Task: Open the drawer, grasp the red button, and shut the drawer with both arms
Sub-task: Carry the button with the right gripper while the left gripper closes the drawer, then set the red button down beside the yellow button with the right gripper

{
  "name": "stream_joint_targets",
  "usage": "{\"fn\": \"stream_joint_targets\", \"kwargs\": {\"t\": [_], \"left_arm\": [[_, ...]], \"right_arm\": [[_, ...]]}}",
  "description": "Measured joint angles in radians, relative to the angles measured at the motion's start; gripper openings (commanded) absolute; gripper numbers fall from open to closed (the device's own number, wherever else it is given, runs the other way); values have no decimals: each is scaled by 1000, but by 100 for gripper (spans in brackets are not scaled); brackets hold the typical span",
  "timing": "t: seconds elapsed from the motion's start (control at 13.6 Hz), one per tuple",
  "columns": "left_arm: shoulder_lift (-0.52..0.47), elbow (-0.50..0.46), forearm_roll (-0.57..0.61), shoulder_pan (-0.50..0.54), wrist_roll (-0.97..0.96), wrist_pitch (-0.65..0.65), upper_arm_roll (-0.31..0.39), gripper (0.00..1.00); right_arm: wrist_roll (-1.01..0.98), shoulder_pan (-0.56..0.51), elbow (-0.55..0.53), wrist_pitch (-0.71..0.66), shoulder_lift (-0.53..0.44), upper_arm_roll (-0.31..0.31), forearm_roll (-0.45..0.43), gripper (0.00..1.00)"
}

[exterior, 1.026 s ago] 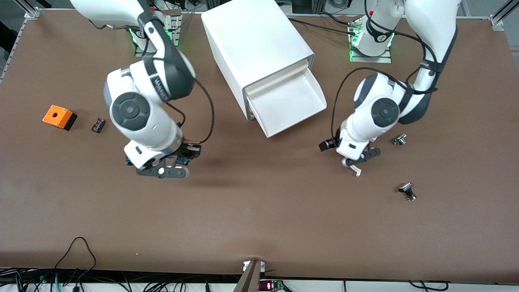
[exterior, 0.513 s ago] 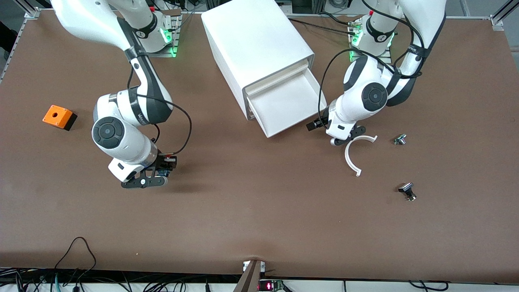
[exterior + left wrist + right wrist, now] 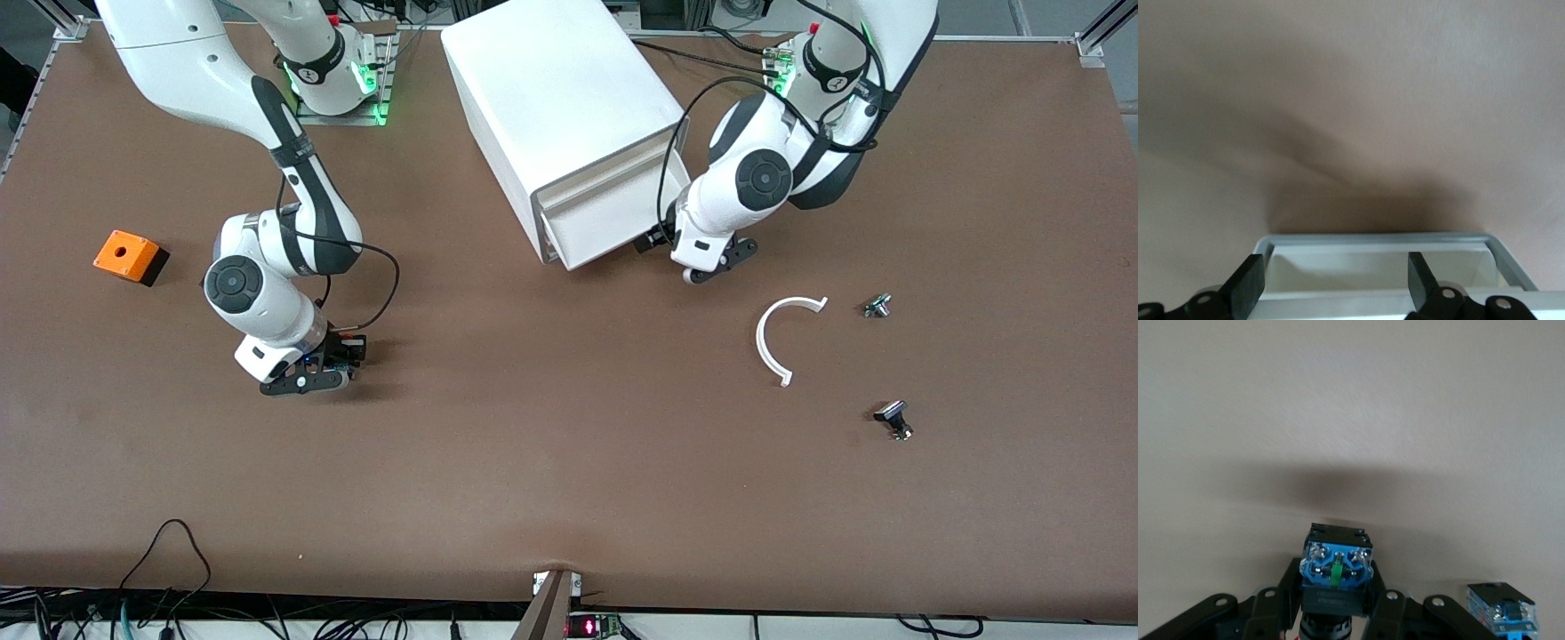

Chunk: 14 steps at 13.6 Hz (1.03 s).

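Beside the cabinet [image 3: 569, 116], left gripper [image 3: 707, 267] — fingers spread, empty — pushes the drawer [image 3: 605, 227] in; right gripper [image 3: 307, 380] clamps the button [image 3: 1337, 570].

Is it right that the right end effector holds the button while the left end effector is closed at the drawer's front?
Not quite. The left end effector is open at the drawer, as the left wrist view shows. The right end effector does hold the button.

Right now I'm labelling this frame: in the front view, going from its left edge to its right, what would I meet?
Orange box with a hole → right gripper holding the blue-based button → big white box cabinet → left gripper → white curved strip → small black part.
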Motion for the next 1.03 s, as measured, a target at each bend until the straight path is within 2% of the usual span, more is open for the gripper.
{"fn": "stream_joint_targets", "kwargs": {"t": [0.07,0.15,0.22,0.29,0.44,0.73,1.03], "left_arm": [[0,-5,-3,0,-6,0,-17,95],[0,-10,-3,0,-11,-1,-33,95],[0,-14,-3,-1,-13,-1,-47,95],[0,-17,-3,-1,-16,-2,-61,95],[0,-22,-3,-5,-27,-4,-78,95],[0,-24,-3,-5,-29,-7,-87,96],[5,-27,-3,-6,-29,-8,-126,96]], "right_arm": [[-4,-5,-21,18,0,0,0,0],[-7,-8,-33,25,0,0,0,14],[-7,-9,-39,27,0,0,0,49],[-7,-9,-41,27,0,0,0,72],[-7,-9,-41,28,0,0,0,98],[-7,-11,-28,44,-39,-27,2,99],[-13,-14,-20,27,-176,-44,2,99]]}}
